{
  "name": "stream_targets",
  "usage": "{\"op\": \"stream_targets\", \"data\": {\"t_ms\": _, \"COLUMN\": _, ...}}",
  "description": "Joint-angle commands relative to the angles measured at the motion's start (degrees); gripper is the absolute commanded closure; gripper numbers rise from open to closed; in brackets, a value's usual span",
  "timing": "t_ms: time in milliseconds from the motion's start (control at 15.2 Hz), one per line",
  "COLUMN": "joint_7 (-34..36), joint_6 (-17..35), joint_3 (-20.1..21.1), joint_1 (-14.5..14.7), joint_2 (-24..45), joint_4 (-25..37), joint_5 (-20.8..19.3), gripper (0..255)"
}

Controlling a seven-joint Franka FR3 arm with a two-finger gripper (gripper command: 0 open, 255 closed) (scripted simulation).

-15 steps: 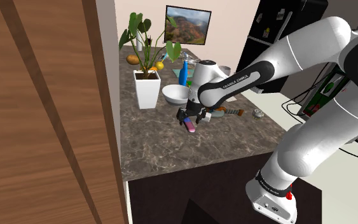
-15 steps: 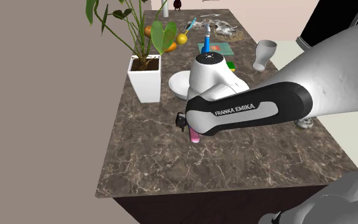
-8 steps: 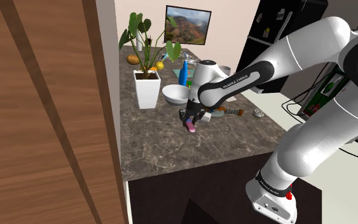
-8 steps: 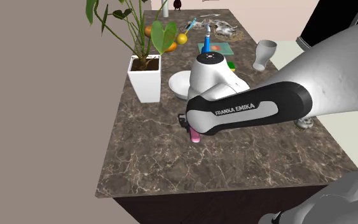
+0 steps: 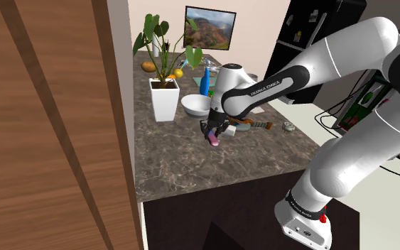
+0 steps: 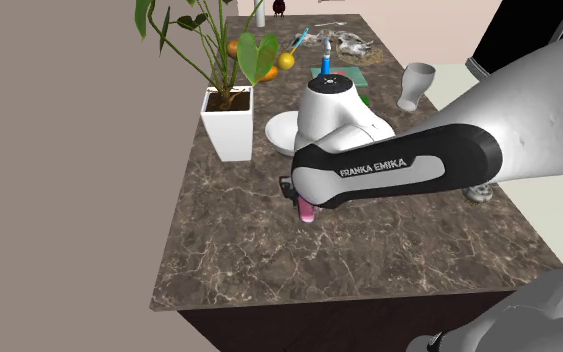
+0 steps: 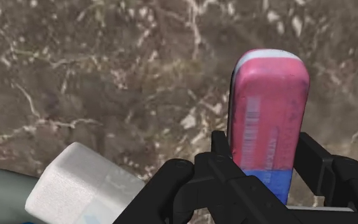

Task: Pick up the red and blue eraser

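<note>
The eraser (image 7: pixel 268 121) is a rounded bar, pinkish red over most of its length with a blue end. My gripper (image 7: pixel 266 172) is shut on it, a black finger pressing each long side near the blue end. The red end points away from the hand toward the brown marble counter (image 7: pixel 95 76). In the shoulder view the gripper (image 5: pixel 214 132) hangs over the middle of the counter with the eraser (image 5: pixel 214 140) sticking out below it. In the second exterior view the eraser (image 6: pixel 307 211) shows under the forearm, close to the counter (image 6: pixel 229 250).
A white planter (image 5: pixel 165 98) with a leafy plant, a white bowl (image 5: pixel 196 105) and a blue bottle (image 5: pixel 204 83) stand behind the gripper. A white block (image 7: pixel 82 188) lies beside the hand. A grey cup (image 6: pixel 416 85) stands farther back. A wooden panel (image 5: pixel 49 128) borders the counter.
The fingers have drawn in from a wider stance onto the eraser. The hand and forearm have shifted slightly upward.
</note>
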Motion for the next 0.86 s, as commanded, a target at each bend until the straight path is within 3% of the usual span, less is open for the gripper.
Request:
{"op": "stream_targets", "data": {"t_ms": 0, "joint_7": -0.1, "joint_6": -1.8, "joint_3": -0.1, "joint_1": 0.1, "joint_2": -1.2, "joint_4": 0.6, "joint_5": 0.2, "gripper": 255}}
{"op": "stream_targets", "data": {"t_ms": 792, "joint_7": -0.6, "joint_6": -10.6, "joint_3": -0.5, "joint_1": 0.2, "joint_2": -5.8, "joint_4": 4.8, "joint_5": 0.6, "gripper": 255}}
